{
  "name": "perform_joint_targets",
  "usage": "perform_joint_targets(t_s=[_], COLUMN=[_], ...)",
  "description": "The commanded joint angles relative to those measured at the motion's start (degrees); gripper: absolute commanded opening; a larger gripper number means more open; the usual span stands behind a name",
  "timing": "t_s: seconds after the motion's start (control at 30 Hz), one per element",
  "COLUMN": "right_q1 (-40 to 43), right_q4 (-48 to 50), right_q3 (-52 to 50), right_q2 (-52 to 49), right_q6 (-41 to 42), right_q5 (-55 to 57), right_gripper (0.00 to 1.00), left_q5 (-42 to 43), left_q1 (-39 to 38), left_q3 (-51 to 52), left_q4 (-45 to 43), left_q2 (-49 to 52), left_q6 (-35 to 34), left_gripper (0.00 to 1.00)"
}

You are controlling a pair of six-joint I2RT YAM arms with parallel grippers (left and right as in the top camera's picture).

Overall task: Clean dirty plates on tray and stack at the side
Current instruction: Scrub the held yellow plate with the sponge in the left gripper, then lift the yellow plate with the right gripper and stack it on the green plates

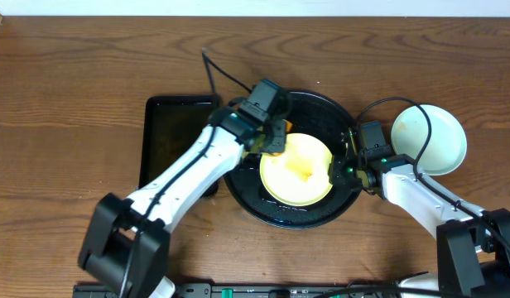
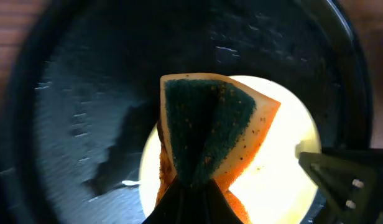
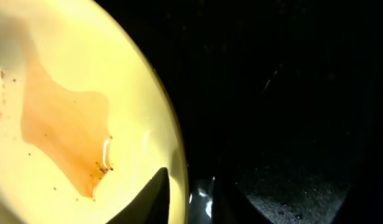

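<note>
Over the yellow plate (image 1: 298, 172), left fingers (image 2: 179, 211) clamp a sponge (image 2: 207, 124).

Your overhead view is evenly lit and sharp. Your left wrist view blurs toward its edges; the tray (image 2: 86, 93) shows small glints, and the yellow plate (image 2: 285, 143) glares white.

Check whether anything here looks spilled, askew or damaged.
Nothing damaged. The yellow plate in the tray carries an orange-brown smear at its centre, and the sponge in the left gripper is speckled brown: expected dirt, with drops and wet patches on the tray around the plate.
</note>
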State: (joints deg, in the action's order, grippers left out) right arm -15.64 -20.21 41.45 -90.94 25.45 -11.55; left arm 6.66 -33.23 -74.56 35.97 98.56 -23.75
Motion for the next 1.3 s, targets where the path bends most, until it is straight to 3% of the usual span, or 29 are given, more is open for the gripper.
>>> perform_joint_targets(t_s=[0.0, 0.23, 0.47, 0.8, 1.27], right_q1=[-0.59, -1.38, -2.75, -2.75, -2.78], right_q4=[-0.55, -1.4, 0.07, 5.68, 0.79], right_q3=[-0.28, -1.25, -2.05, -0.76, 5.81], right_q2=[-0.59, -0.76, -1.11, -0.11, 11.87], right_q6=[0.24, 0.9, 0.87, -1.77, -13.73], right_q5=[1.2, 1.2, 1.22, 7.1, 12.94], right_gripper=[0.25, 0.19, 0.01, 0.01, 0.01], left_q5=[-6.16, -9.55, -9.49, -9.49, -9.49], left_q1=[3.48, 12.28, 19.87, 22.23, 22.23], left_q3=[-0.39, -0.39, -0.37, -0.26, -0.26], left_q4=[2.27, 6.19, 7.21, 8.98, 8.96], left_q2=[-1.38, -2.23, -2.21, -2.21, -2.21], left_q6=[1.03, 1.01, 1.01, 1.01, 1.01], left_gripper=[0.07, 0.08, 0.08, 0.08, 0.08])
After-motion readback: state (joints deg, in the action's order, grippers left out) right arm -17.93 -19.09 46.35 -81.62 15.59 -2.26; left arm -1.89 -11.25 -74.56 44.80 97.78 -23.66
